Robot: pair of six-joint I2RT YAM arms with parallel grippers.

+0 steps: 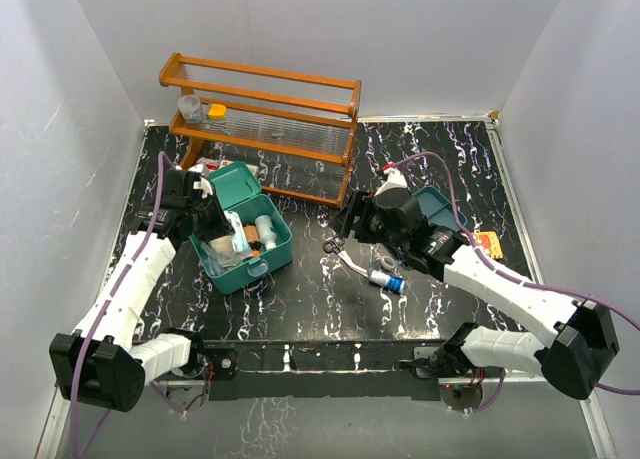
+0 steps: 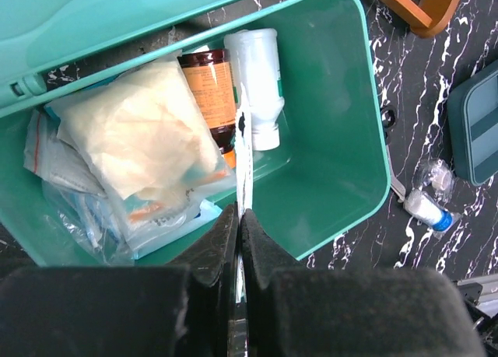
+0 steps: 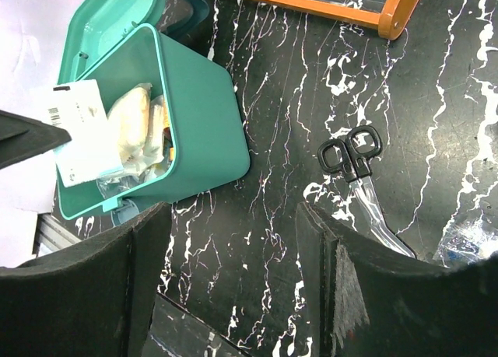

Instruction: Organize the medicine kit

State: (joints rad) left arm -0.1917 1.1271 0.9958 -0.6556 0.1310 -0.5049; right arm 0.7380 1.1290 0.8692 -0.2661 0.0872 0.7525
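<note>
The medicine kit (image 1: 272,251) stands open at the left of the table, lid tipped back. In the left wrist view its inside (image 2: 327,139) holds a brown bottle with an orange label (image 2: 208,85), a white bottle (image 2: 257,85) and plastic bags of gauze (image 2: 132,131). My left gripper (image 2: 238,213) is shut on a thin white packet (image 2: 244,162), held edge-on over the open box. The packet also shows in the right wrist view (image 3: 82,131). My right gripper (image 3: 232,213) is open and empty above the table, near the scissors (image 3: 354,159).
A wooden rack (image 1: 260,119) stands at the back. A darker teal tray (image 1: 441,201) lies behind my right arm. Black-handled scissors (image 1: 345,254) and a small blue-capped bottle (image 1: 387,278) lie mid-table. An orange packet (image 1: 488,244) lies at the right.
</note>
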